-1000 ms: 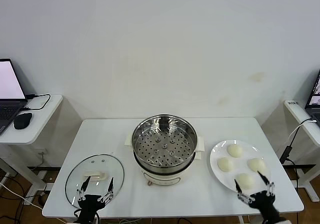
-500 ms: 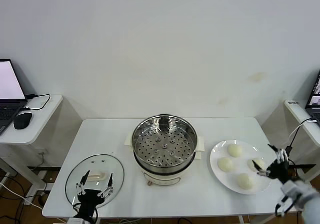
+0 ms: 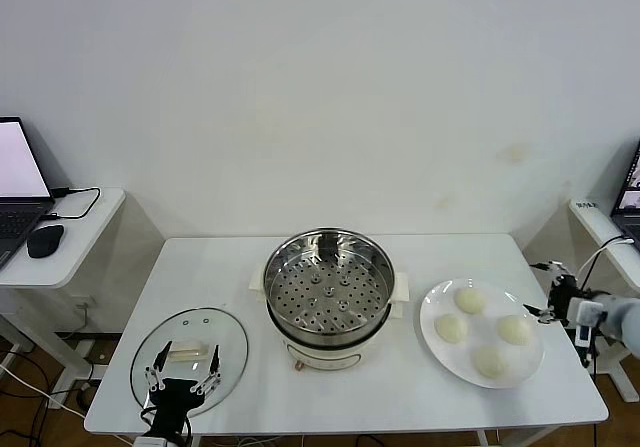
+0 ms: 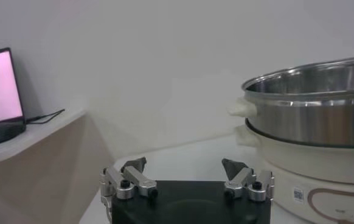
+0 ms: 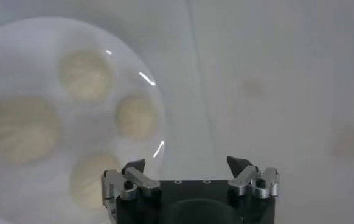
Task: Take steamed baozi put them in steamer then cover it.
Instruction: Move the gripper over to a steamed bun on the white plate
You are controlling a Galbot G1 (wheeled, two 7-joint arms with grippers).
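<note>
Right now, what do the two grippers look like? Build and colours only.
Both match: the left gripper and the right gripper each have a black block body carrying two silver metal linkage fingers with dark screws and pointed black tips. In the head view the right gripper sits on a pale grey-white wrist with black parts.

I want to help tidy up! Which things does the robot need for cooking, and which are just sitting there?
Needed: four off-white dough buns on the flat white plate; shiny round steel steamer pot; clear glass lid.
Just there: open laptop, black mouse on the side shelf.
</note>
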